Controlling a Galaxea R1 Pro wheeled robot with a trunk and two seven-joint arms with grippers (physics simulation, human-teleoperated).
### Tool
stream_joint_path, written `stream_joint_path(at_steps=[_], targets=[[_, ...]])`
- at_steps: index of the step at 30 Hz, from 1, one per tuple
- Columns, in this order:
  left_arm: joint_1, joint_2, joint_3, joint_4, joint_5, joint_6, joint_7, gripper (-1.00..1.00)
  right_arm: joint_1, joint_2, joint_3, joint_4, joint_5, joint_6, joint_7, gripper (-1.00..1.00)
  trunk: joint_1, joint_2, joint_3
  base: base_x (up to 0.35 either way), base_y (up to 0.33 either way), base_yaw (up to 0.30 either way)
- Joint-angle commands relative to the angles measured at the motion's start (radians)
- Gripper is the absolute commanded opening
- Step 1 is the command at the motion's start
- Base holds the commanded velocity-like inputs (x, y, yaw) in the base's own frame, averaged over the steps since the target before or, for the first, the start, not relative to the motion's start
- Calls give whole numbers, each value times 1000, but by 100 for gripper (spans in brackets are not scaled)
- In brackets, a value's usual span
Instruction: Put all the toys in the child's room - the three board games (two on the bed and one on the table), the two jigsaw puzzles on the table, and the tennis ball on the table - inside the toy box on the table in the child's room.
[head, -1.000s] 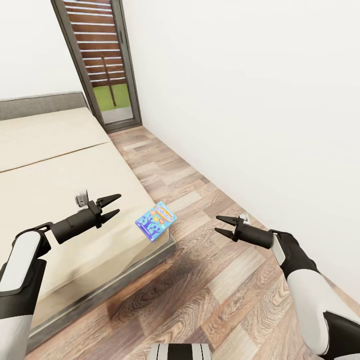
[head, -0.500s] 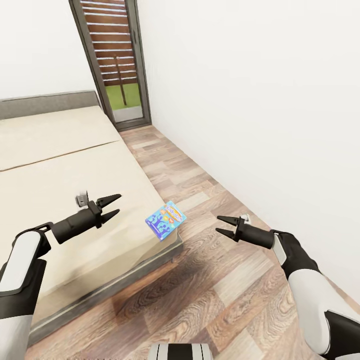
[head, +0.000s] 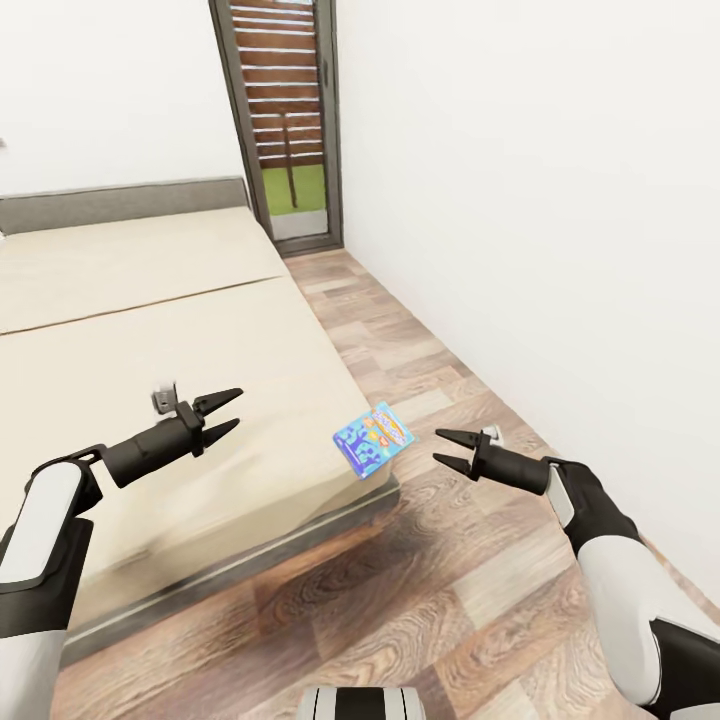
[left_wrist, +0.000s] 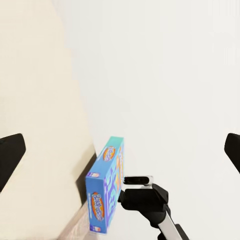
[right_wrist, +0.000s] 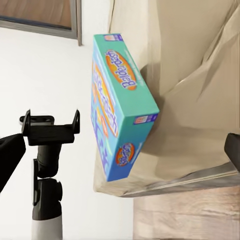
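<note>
Head view of the child's room: a large low bed (head: 150, 340) with a plain beige mattress, grey headboard and grey frame fills the left half, a wood-plank floor (head: 420, 360) runs along its right side beside a white wall (head: 540, 200), and a dark-framed slatted window (head: 285, 110) stands at the far end. A blue cartoon-printed board game box (head: 372, 440) lies at the near right corner of the mattress, tilted, with one corner reaching past the bed edge; the right wrist view shows the same box (right_wrist: 117, 110) with teal sides and orange lettering, resting on the beige mattress corner, and the left wrist view shows it (left_wrist: 106, 185) edge-on at the mattress edge. The left pincer (head: 222, 411) hovers over the mattress to the left of the box, its two dark fingers spread apart and holding nothing. The right pincer (head: 448, 450) hovers over the floor just to the right of the box, pointing toward it, fingers likewise parted and empty. Neither pincer touches the box
</note>
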Motion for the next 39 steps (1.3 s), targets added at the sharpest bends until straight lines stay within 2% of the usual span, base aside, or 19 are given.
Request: stream_joint_path(at_steps=[1, 13, 17, 24, 39], targets=[[-1, 0, 1, 1, -8, 4, -8, 100, -1, 0, -1, 0, -2, 8, 1, 100, 0, 0, -1, 0, 0, 249], [-2, -4, -7, -9, 2, 4, -9, 100, -3, -3, -4, -1, -2, 8, 0, 100, 0, 0, -1, 0, 0, 131], [-3, -14, -10, -30, 23, 4, -5, 100, -3, -13, -14, -2, -2, 8, -1, 100, 0, 0, -1, 0, 0, 39], [-3, -26, -12, -48, 39, 4, -2, 100, -3, -21, -33, -1, -2, 8, -1, 100, 0, 0, -1, 0, 0, 19], [-3, -33, -14, -59, 50, 4, -1, 100, -4, -29, -51, -1, -2, 8, -3, 100, 0, 0, -1, 0, 0, 5]])
